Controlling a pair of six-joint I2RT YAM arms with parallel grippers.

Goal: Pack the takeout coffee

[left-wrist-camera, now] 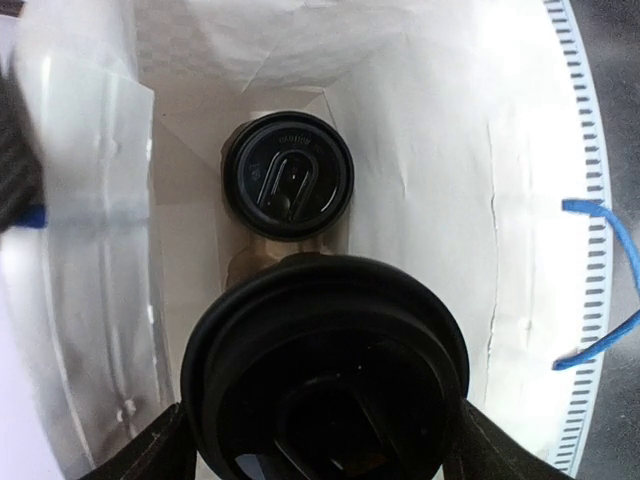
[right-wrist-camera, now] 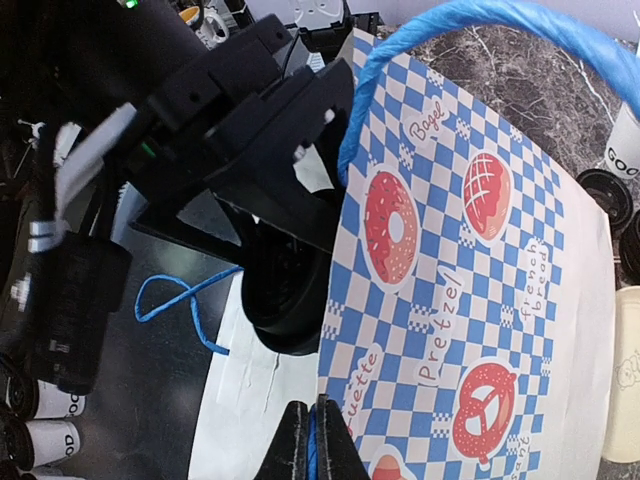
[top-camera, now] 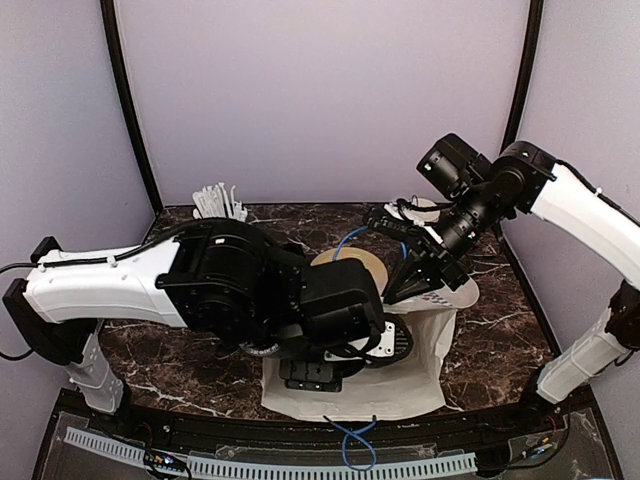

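Observation:
In the left wrist view I look down into a white paper bag (left-wrist-camera: 420, 150). One takeout coffee cup (left-wrist-camera: 287, 177) with a round black lid stands on its floor. A second lidded cup (left-wrist-camera: 325, 360) fills the foreground at the bag's mouth, with my left gripper (left-wrist-camera: 325, 452) shut on its sides. The right wrist view shows that black cup (right-wrist-camera: 285, 295) hanging from the left fingers just inside the bag's blue-checkered wall (right-wrist-camera: 470, 280). My right gripper (right-wrist-camera: 313, 440) is shut on the bag's blue handle cord, holding the mouth open.
More white cups with black lids and dark lettering stand at the right edge (right-wrist-camera: 620, 150) and lower left (right-wrist-camera: 50, 440) of the right wrist view. A white cup of straws (top-camera: 220, 203) is at the back left. A tan round piece (top-camera: 355, 265) lies behind the bag (top-camera: 420, 375).

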